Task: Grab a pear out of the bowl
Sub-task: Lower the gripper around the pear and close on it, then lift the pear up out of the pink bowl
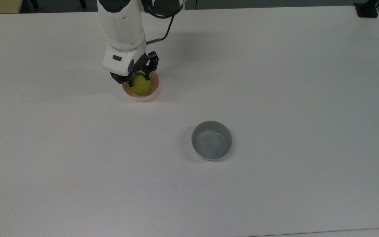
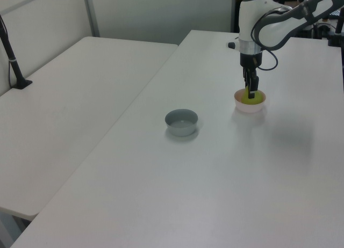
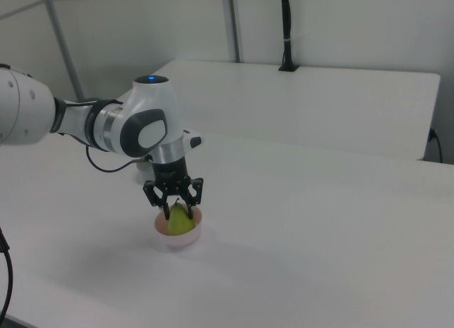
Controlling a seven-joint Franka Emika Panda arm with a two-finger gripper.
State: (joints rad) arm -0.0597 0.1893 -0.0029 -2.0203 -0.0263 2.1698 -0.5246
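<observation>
1. At the top view's upper left, the white arm (image 1: 121, 23) reaches down over the white table (image 1: 275, 82), its gripper (image 1: 139, 77) lowered into the pink bowl (image 1: 155, 88).
2. The pear (image 1: 140, 85) sits in that bowl, yellow-green, with the black fingers (image 1: 130, 80) set either side of its upper part and drawn in close against it; in the right view the fingers (image 3: 190, 194) flank the pear (image 3: 179, 222) as it stands upright in the bowl (image 3: 179, 237).
3. Further to the top view's right and lower down, well apart from the pink bowl, a grey bowl (image 1: 212, 140) stands on the table.
4. In the left view the order reverses: the grey bowl (image 2: 181, 122) lies left, the bowl (image 2: 250, 104) with the pear (image 2: 251, 97) right.
</observation>
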